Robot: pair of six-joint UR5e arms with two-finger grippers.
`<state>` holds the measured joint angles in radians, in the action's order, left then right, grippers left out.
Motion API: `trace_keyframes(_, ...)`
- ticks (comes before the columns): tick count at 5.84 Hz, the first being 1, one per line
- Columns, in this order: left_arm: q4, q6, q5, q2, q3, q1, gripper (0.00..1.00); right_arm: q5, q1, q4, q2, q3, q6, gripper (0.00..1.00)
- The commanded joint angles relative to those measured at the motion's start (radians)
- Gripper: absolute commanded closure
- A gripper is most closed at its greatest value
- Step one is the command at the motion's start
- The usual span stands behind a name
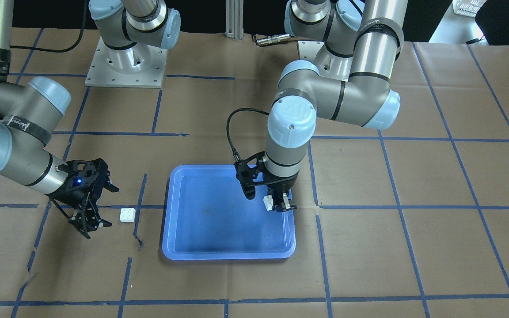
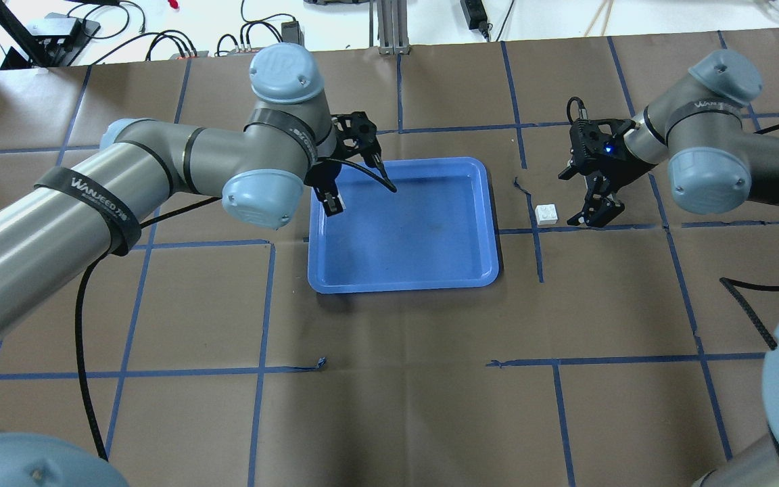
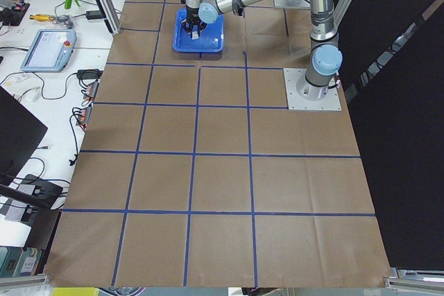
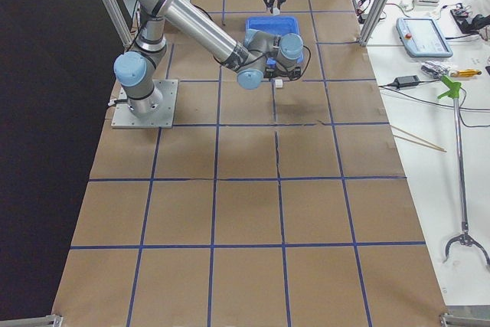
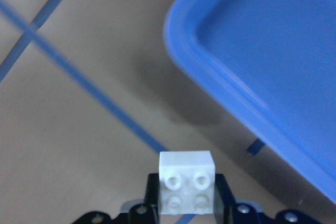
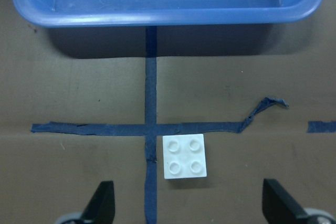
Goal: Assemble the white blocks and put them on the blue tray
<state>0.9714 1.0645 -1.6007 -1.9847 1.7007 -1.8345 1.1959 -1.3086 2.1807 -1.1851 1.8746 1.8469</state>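
The two white blocks are not yet joined, and neither rests in the blue tray [image 2: 403,284], so we judge nearly all the task is left. One white block [image 5: 187,187] is pinched in our left gripper [image 1: 281,204], raised by the tray's rim. The other white block [image 6: 184,157] lies studs-up on the worktop [image 2: 389,379] beside the tray, just ahead of our right gripper [image 2: 594,215], whose fingers are spread wide.

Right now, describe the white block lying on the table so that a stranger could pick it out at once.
Find the blue tray. On the paper off its side nearer the robot's right arm, by a blue tape cross, lies the loose white block, studs up, before the open right gripper. Unlike the other white block, clamped in the left gripper at the tray's opposite side, nothing touches it.
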Motion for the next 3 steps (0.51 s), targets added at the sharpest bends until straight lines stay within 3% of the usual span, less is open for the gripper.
trace_keyframes(1, -0.031, 0.063, 0.007, -0.028, 0.0, -0.07, 0.98, -0.021, -0.001, 0.042, 0.031, 0.008, 0.002, 0.0)
trace_keyframes(3, -0.097, 0.089, 0.005, -0.1, -0.003, -0.094, 0.96, -0.019, -0.001, 0.039, 0.059, 0.012, 0.003, 0.0)
